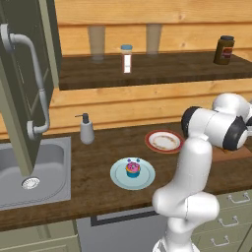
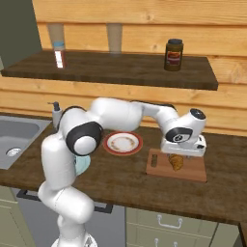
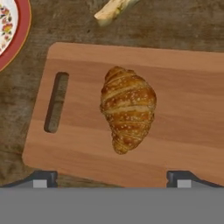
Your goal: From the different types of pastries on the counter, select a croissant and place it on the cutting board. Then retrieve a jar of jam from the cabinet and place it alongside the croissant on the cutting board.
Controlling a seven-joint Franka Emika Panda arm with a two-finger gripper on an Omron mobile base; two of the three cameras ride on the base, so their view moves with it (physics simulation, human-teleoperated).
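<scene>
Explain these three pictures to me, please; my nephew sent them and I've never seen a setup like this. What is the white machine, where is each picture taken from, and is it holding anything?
It is a white robot arm in a computer-drawn kitchen. Two pictures come from cameras behind it, left and right; the third looks down from its hand. Its gripper, the grasping part, hangs open over a wooden cutting board and holds nothing. A croissant lies on the board. On the brown counter are also a red-rimmed plate, a pink cupcake on a pale blue plate, a soap dispenser and a sink. A cabinet door stands open at the left.
</scene>
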